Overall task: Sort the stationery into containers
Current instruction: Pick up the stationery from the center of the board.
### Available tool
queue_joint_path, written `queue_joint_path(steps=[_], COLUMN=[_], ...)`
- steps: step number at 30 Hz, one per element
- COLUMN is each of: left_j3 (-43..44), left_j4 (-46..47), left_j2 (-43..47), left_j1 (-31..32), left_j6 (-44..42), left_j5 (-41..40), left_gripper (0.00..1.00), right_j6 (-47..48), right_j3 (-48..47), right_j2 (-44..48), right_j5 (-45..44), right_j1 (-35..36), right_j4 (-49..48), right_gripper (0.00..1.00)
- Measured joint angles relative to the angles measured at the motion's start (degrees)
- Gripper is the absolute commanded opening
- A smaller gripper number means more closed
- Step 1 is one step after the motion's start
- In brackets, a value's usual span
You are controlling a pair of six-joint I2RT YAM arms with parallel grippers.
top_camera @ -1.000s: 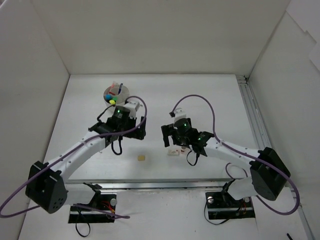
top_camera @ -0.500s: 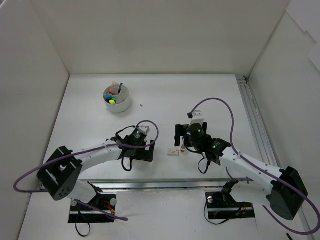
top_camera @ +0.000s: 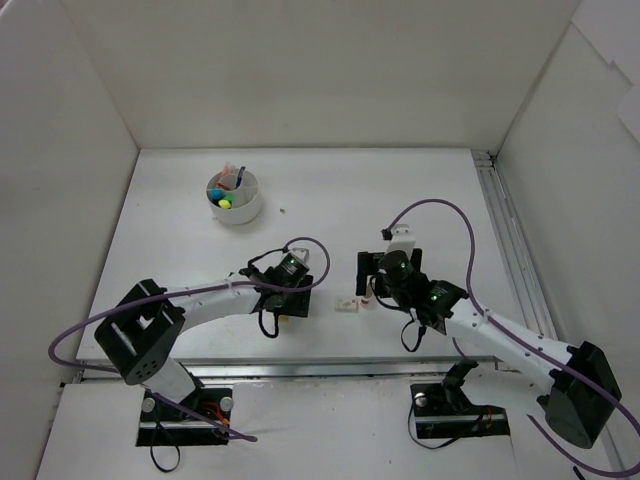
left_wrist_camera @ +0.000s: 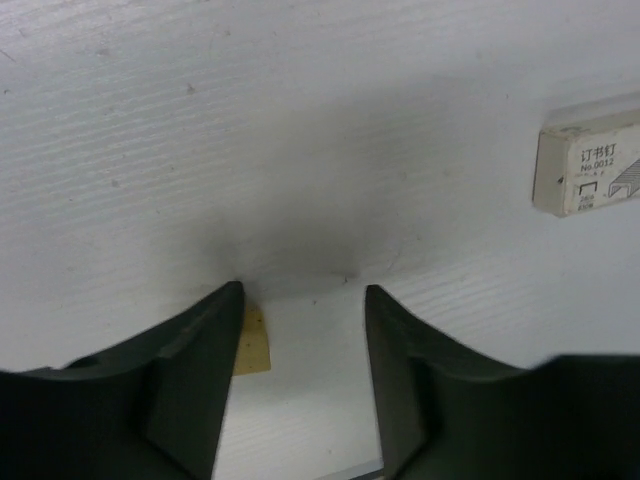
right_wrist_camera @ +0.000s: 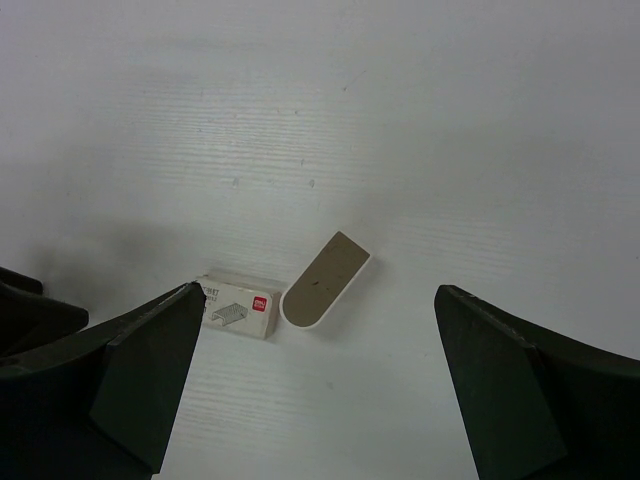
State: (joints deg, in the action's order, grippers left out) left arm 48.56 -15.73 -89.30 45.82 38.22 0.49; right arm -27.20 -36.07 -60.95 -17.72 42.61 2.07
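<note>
Low over the table, my left gripper point(left_wrist_camera: 303, 300) point(top_camera: 285, 306) straddles a small beige eraser point(left_wrist_camera: 254, 340). The eraser lies against the inner face of the left finger, and bare table shows between it and the right finger. The top view shows part of this eraser at the gripper's near edge. My right gripper point(right_wrist_camera: 320, 292) point(top_camera: 372, 290) stands wide open above a rounded brown-faced eraser point(right_wrist_camera: 326, 279) and a small white staple box point(right_wrist_camera: 232, 308) point(top_camera: 346, 304) that lie side by side. The round white pot point(top_camera: 243, 212) stands at the far left with coloured caps and pens in it.
The staple box point(left_wrist_camera: 590, 170) shows again at the right edge of the left wrist view. White walls close the table on three sides. A metal rail point(top_camera: 505, 250) runs along the right edge, and purple cables loop above both arms.
My left arm has swung from beside the pot down to the beige eraser, and its jaws have narrowed around it. My right arm has shifted slightly to the right, still wide open.
</note>
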Motion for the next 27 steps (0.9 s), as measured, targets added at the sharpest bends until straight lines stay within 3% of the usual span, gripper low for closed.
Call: queue_joint_path(steps=[8,13,16,17,23,27], left_j3=[0.7,-0.7,-1.4,-1.4,1.4,3.8], left_j4=[-4.9,-7.0,-7.3,-7.3,-9.5,-11.1], left_j2=[0.4,2.0,2.4,2.3,-0.6,-2.5], left_j1=[0.7,0.7,1.1,1.6,4.7,5.4], left_j6=[0.8,2.0,2.1,2.0,1.2,1.4], left_j5=[-3.6,-5.8,-7.0,-7.4,-10.9,-11.8], left_gripper=[0.64,0.62,0.52,0.41,0.00,0.00], right_j6=[0.0,0.0,0.0,0.0,0.0,0.0], right_j3=[0.0,0.0,0.0,0.0,0.0,0.0], right_j2=[0.0,-1.4,-2.4,-2.6,-2.7,-2.2], right_j5=[-0.1,-0.1,0.0,0.0,0.0,0.0], right_j1=[-0.2,-0.2,-0.2,-0.2,-0.2,-0.2], right_j4=[0.4,0.4,0.4,0.4,0.5,0.5], right_gripper=[0.98,0.98,0.98,0.98,0.98,0.98])
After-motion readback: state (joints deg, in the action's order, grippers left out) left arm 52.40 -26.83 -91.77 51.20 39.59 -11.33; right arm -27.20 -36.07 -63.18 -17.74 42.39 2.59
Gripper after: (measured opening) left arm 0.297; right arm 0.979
